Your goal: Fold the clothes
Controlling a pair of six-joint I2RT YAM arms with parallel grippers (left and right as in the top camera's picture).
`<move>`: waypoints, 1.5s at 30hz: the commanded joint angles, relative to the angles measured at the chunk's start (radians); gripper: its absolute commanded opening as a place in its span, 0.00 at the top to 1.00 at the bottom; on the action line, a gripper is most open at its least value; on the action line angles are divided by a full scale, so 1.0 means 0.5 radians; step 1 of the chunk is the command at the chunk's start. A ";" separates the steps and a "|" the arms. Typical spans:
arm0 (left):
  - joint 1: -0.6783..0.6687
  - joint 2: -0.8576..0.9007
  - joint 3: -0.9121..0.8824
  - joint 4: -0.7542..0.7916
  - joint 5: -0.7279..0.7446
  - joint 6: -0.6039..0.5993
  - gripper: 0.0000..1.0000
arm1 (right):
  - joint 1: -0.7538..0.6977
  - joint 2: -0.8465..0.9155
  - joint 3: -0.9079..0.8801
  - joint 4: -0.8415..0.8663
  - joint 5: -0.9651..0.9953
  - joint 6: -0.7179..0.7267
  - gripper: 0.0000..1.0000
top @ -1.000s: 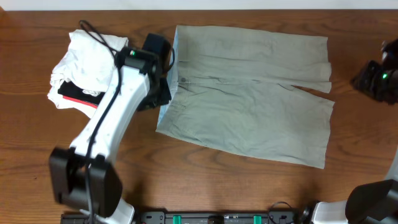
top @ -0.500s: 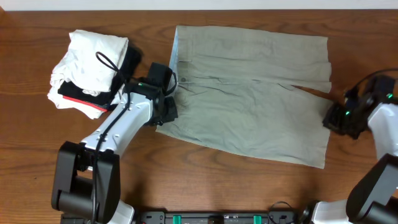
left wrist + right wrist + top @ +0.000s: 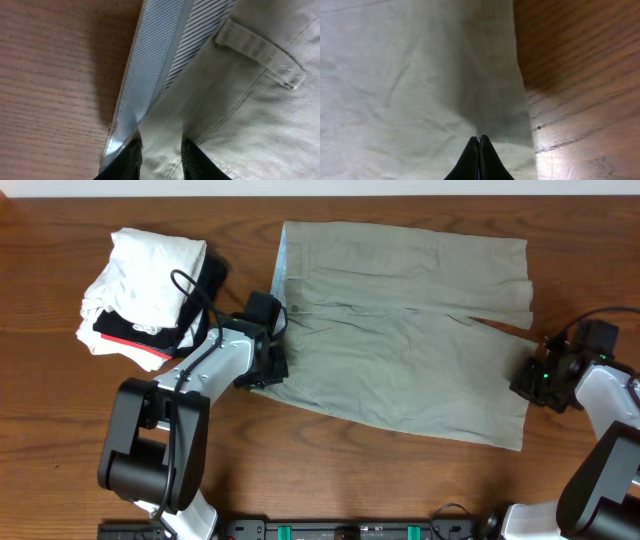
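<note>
Shorts [image 3: 400, 330] lie flat on the counter [image 3: 60, 430], waistband [image 3: 150, 60] flat between the left hand's parted fingers, leg hem [image 3: 520, 100] beneath the right hand [image 3: 479, 146], closed tip to tip; capture unconfirmed. Risk: an empty right hand leaves the hem behind, skewing the fold.

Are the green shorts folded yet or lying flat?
Lying flat, not folded: the shorts are spread open on the table, both legs side by side.

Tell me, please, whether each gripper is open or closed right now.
Left gripper: partly open on the shorts at the waistband.
Right gripper: closed at the leg hem; grip unclear.
</note>
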 commanded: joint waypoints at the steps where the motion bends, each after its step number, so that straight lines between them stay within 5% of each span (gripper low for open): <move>1: -0.002 0.078 -0.030 -0.066 -0.010 -0.004 0.71 | 0.002 0.000 -0.028 0.024 0.068 0.009 0.99; 22: -0.288 0.079 -0.030 -0.302 0.050 -0.192 0.71 | -0.002 0.369 0.019 0.635 0.217 -0.008 0.99; 31: -0.359 0.038 -0.014 -0.311 0.040 -0.151 0.73 | -0.017 0.359 0.528 0.321 0.070 -0.007 0.99; 37: -0.352 -0.229 0.126 -0.348 -0.038 -0.054 0.64 | -0.017 0.265 0.987 -0.242 0.066 -0.007 0.73; 45: -0.307 -0.652 0.181 -0.331 -0.249 -0.055 0.15 | -0.079 0.103 1.118 -0.793 0.072 -0.006 0.17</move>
